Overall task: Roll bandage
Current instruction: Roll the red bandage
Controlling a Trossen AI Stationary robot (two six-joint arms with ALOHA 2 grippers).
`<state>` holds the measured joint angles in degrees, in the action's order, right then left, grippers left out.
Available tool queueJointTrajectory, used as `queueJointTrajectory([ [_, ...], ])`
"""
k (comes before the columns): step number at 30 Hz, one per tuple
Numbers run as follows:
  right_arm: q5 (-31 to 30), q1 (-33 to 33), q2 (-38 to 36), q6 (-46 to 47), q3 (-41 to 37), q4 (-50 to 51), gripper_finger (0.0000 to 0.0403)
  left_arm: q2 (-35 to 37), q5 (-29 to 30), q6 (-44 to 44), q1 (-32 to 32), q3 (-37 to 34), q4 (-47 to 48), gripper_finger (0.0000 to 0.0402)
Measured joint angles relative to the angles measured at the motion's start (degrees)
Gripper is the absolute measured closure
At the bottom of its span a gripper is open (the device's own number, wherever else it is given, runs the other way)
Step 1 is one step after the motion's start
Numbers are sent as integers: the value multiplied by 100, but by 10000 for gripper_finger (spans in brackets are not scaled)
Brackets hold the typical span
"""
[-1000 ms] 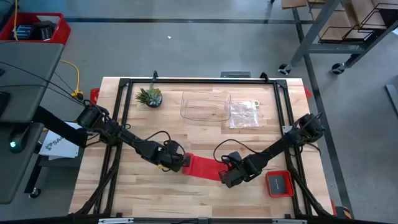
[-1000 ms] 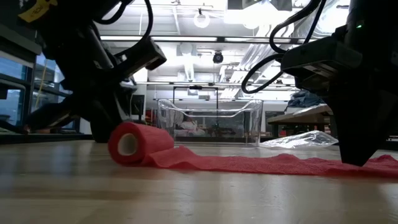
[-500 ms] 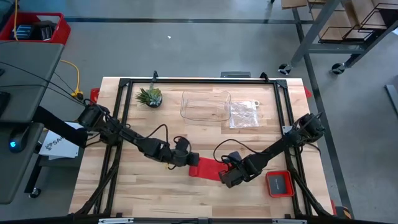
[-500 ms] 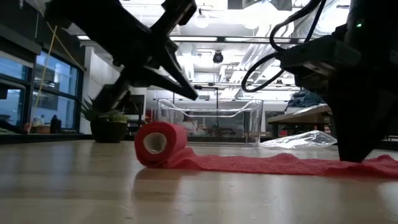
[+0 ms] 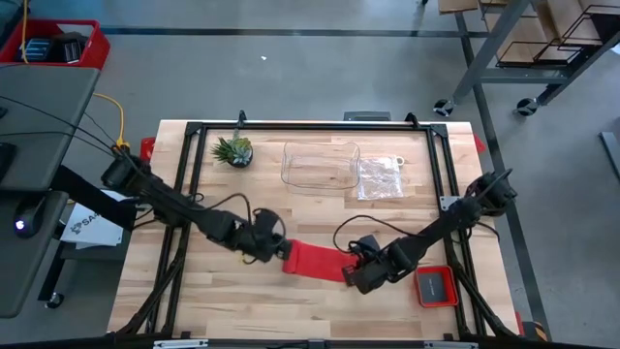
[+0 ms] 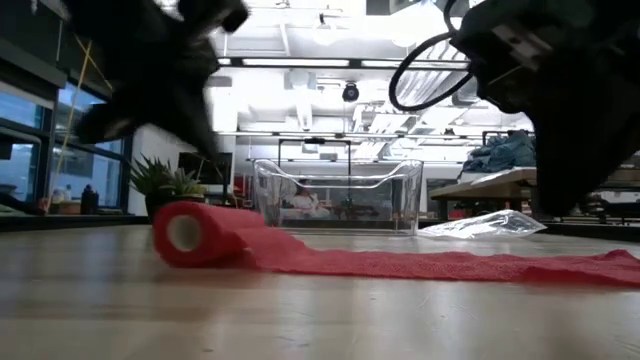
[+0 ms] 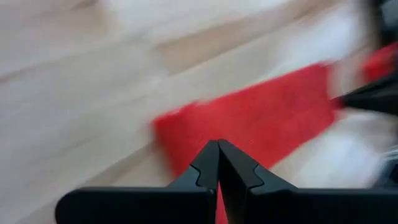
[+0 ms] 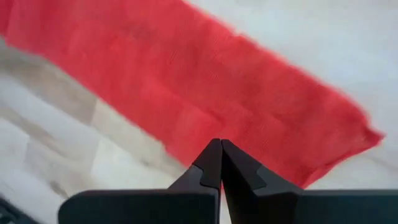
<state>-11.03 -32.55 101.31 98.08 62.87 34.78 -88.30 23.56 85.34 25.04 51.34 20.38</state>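
The bright red bandage lies on the wooden table, partly rolled. Its roll (image 6: 190,233) lies on its side at the strip's left end (image 5: 288,255). The flat strip (image 5: 320,262) runs right along the table to its free end (image 8: 348,130). My left gripper (image 5: 274,250) is shut, just above and beside the roll, and blurred in the low view. My right gripper (image 5: 360,278) is shut over the strip's free end (image 8: 216,144). In the low view it stands raised clear of the strip (image 6: 560,262). My left gripper has its shut fingers over the roll end of the bandage (image 7: 186,130), slanting down from the table's left. The view is blurred, and I cannot tell whether they touch it.
A clear plastic box (image 5: 320,165) and a crinkly plastic bag (image 5: 380,177) sit at the far middle. A small potted plant (image 5: 233,150) is at the far left. A red square tray (image 5: 436,286) lies near right, close to my right gripper. A black frame (image 5: 194,174) borders the table.
My left gripper first went toward the table's right and the roll went with it along the strip. Then the gripper swung back toward the left, and the roll now lies farther left than a second ago. My right gripper has risen off the strip's free end.
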Motion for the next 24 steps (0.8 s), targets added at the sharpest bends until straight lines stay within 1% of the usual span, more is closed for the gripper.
queueJointTrajectory([
  [2, 35, -40, 67, 2, 0, -91, 403, -55, 1, 242, 170, -6, 299, 402],
  [5, 27, -60, 110, 87, 0, -165, 403, -154, -10, 441, 346, -8, 363, 402],
  [7, 3, -43, 112, 90, 0, -159, 403, -260, -107, 516, 376, 0, 382, 401],
  [10, -14, 8, 112, 85, 0, -151, 403, -497, -306, 953, 376, -10, 782, 402],
  [12, -11, 32, 112, 88, 0, -138, 403, -662, -412, 1224, 356, -10, 853, 402],
  [14, 7, 69, 112, 89, 0, -92, 403, -847, -599, 1349, 304, -10, 706, 402],
  [16, 12, 88, 112, 87, 0, -96, 403, -1054, -825, 1287, 241, -10, 293, 402],
  [18, 14, 106, 112, 60, 0, -88, 403, -1191, -923, 1182, 183, -6, -185, 402],
  [24, 14, 106, 112, 56, 0, -60, 403, -1410, -944, 1308, 57, 11, -775, 402],
])
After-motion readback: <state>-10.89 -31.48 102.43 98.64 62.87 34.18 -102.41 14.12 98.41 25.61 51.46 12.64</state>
